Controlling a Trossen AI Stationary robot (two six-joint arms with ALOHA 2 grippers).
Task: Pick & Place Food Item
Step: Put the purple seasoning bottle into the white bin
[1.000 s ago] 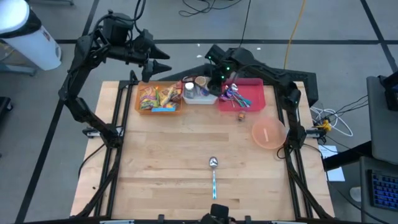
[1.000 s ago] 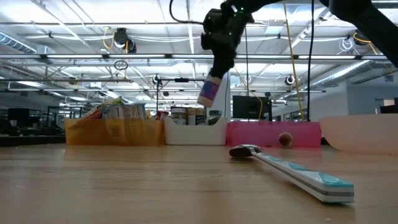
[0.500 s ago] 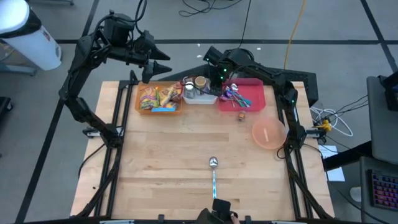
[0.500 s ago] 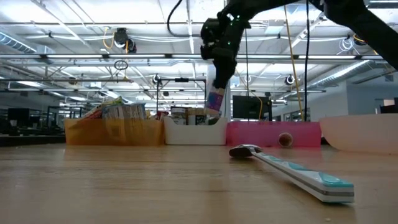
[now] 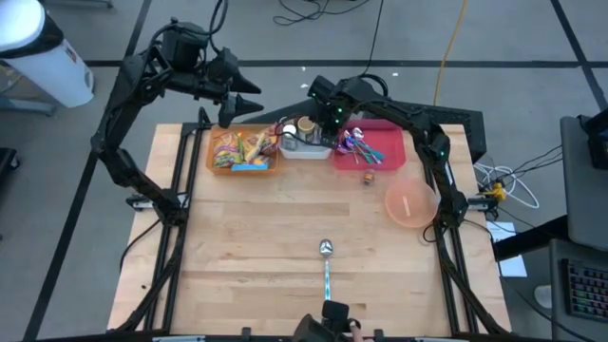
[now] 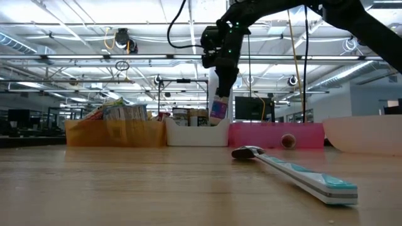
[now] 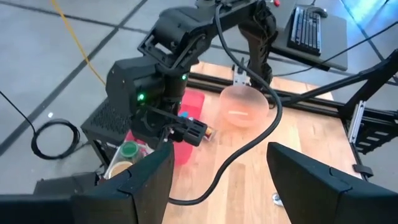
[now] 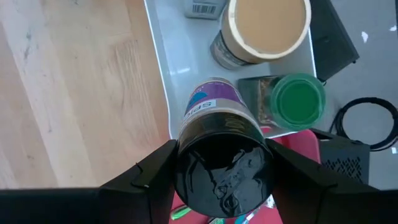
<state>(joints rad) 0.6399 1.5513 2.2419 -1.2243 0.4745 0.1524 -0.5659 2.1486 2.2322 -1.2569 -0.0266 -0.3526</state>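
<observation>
1. Right gripper (image 8: 217, 174): jaws clamped on the spice jar (image 8: 214, 134), hanging above the white bin (image 8: 163, 74) at the counter's far edge.
2. Looks like only the release is left.
3. Left gripper (image 7: 214, 180) hovers far-left, jaws apart.

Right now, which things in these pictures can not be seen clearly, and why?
- Label of the purple-labelled jar in the right gripper: mostly cut off by its black lid, right wrist view.
- Small brown item in front of the pink tray: too small, high view.
- White tray contents: hidden by its wall, low view.
</observation>
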